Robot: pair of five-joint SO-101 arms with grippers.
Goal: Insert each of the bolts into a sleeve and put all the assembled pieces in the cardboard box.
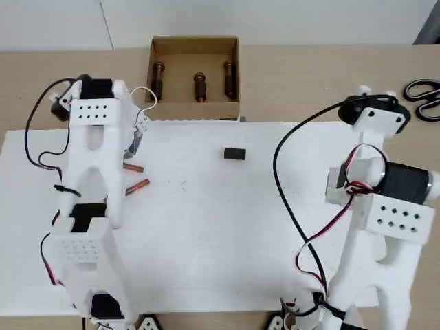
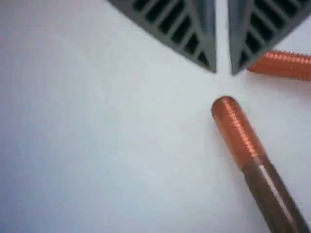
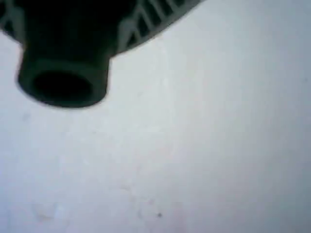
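Note:
Two copper bolts lie on the white sheet beside my left arm. My left gripper hangs just above them, shut with nothing in it; one bolt's threaded end lies just off its tips and the other bolt lies beside one finger. A loose black sleeve lies mid-sheet. My right gripper, at the right side of the table, is shut on another black sleeve whose hollow end faces the wrist camera. The cardboard box at the back holds three assembled pieces.
A white sheet covers most of the wooden table. Black scissors lie at the far right edge. Cables hang off both arms, one black cable looping over the sheet's right half.

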